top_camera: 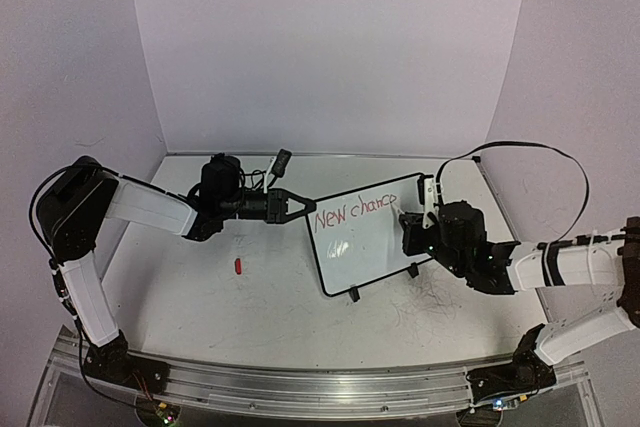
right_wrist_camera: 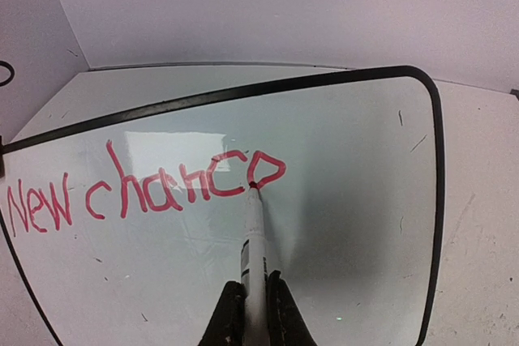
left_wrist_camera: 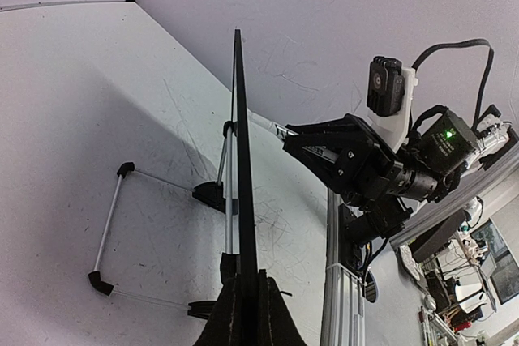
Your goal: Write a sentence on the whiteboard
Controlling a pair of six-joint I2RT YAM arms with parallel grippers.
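White walls enclose the scuffed surface (top_camera: 200,297). At its centre the whiteboard (top_camera: 365,247) has its edge clenched by the left end effector (top_camera: 305,206). The right end effector (right_wrist_camera: 255,293) grasps a red marker (right_wrist_camera: 255,232), its tip on word 2; I'd judge the sentence unfinished.

Light's soft and even all over, with a cool purplish tint on the walls (top_camera: 330,47) behind the whiteboard (top_camera: 365,237). From my right wrist cam there's a bright squarish glare patch on the board's upper left, just above the red writing (right_wrist_camera: 146,188), and my marker (right_wrist_camera: 255,241) goes blurry nearest the lens. Left wrist cam shows a grey shadow on the table (left_wrist_camera: 81,79) left of the board's edge. Wide-angle lenses bow the board's frame.
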